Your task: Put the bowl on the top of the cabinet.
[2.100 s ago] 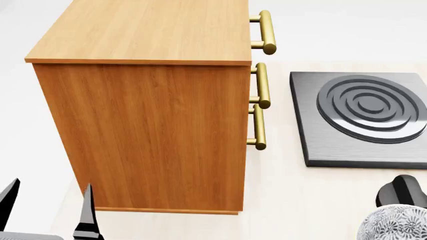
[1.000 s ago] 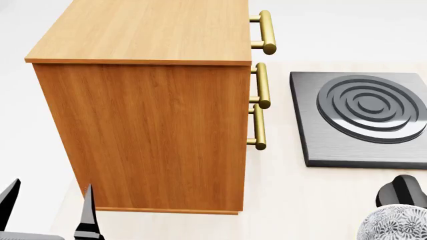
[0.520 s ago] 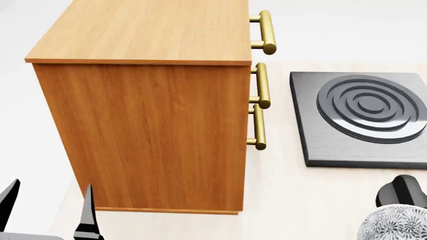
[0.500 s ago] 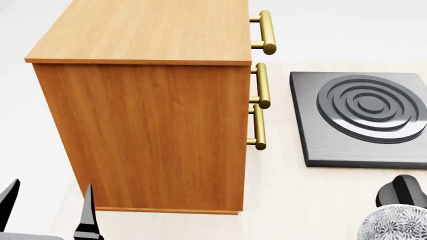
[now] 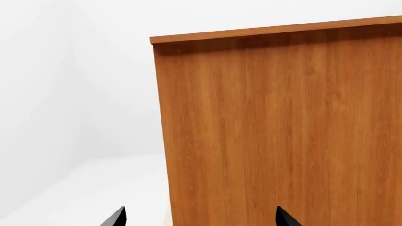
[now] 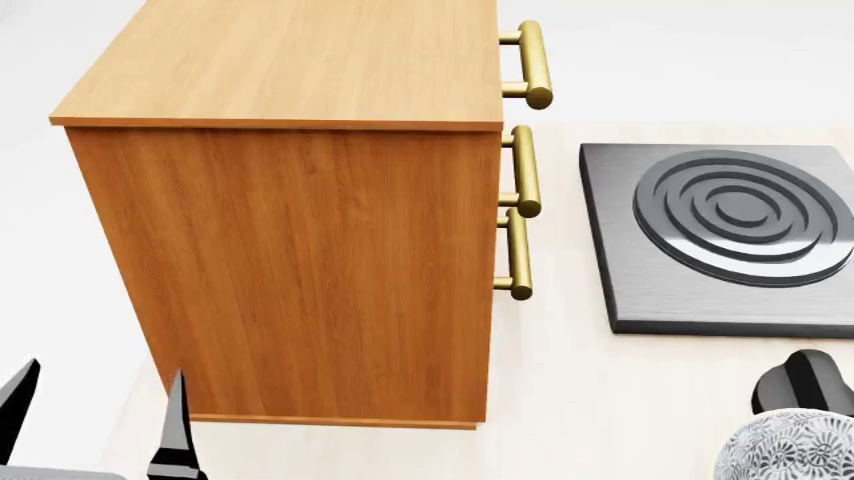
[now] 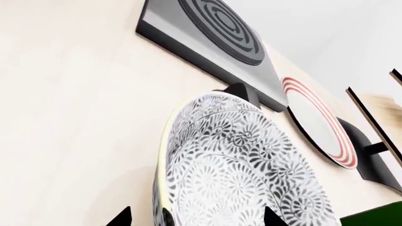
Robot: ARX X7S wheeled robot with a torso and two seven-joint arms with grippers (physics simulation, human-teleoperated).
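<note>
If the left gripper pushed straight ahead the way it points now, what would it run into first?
Most likely the flat side panel of the tall orange-brown wood-grain cabinet, which fills the left wrist view ahead of the open left gripper. Nothing shows between them, though the gap's depth is unclear.

Bright, even, shadow-soft rendered light; all views sharp, with a faint sheen on the cabinet (image 6: 307,270) handles.

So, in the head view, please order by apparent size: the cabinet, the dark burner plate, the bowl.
1. cabinet, largest by far.
2. burner plate.
3. bowl, smallest as shown, but the frame edge cuts it off, so its full size is uncertain.
</note>
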